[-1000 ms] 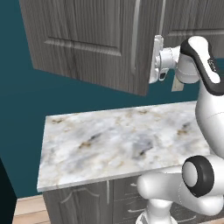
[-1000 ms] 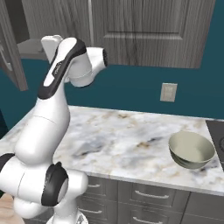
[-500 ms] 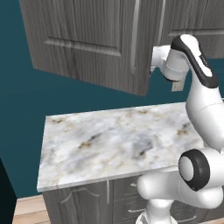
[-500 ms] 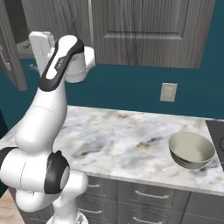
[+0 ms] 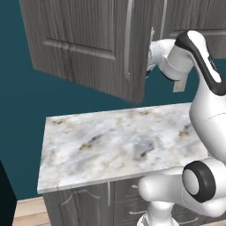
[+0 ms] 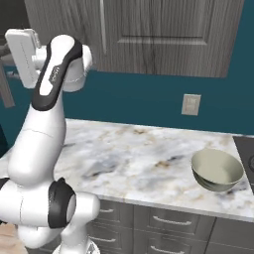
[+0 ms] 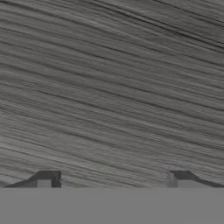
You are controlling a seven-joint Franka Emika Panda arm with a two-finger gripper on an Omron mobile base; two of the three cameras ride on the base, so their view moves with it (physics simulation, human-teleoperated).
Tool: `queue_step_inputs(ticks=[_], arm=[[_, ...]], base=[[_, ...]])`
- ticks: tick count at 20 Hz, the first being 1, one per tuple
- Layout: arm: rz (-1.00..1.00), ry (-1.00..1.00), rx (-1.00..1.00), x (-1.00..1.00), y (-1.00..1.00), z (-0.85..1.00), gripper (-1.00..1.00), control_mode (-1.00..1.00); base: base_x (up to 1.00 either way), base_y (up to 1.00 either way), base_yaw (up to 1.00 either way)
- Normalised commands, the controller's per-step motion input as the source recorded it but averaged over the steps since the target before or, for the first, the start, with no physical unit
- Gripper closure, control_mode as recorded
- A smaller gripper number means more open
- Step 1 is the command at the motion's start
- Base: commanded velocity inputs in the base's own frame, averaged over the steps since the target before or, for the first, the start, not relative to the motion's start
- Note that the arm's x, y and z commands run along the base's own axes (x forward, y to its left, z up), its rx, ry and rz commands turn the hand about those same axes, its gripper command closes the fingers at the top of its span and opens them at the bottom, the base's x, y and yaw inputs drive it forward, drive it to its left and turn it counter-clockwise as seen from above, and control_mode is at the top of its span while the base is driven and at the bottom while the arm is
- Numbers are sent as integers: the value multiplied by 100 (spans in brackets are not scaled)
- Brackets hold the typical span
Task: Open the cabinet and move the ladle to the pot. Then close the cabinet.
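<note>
Hand view showed the two fingers [image 7: 113, 180] spread wide and holding nothing, close against dark wood grain. One cabinet [image 5: 92, 48] hung above the marble tabletop [image 5: 119, 141], its left door swung out, its edge beside the robot's hand. One pot [image 6: 217, 170] sat near the tabletop's right end, beside a dark cooktop edge [image 6: 246, 154]; most marble lay bare.

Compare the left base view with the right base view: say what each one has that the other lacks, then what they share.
Left base view alone: the outer face of the cabinet's open door, swung out over the counter, with its silver handle. Right base view alone: the pot on the counter's right side, the edge of a stove, and drawers below. Both: the marble counter, the wall outlet and the arm's hand raised by the cabinet.
</note>
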Motion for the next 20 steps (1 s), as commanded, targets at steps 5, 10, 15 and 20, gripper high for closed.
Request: queue_step_inputs(ticks=[5,10,15,20], arm=[[13,-3,0,-88,28,13,-100,-100],[9,-9,0,-70,27,4,-100,-100],[2,-11,0,-25,17,0,-100,-100],[-2,-8,-1,5,2,0,-100,-100]], base=[[0,0,0],[0,0,0],[0,0,0],[0,0,0]])
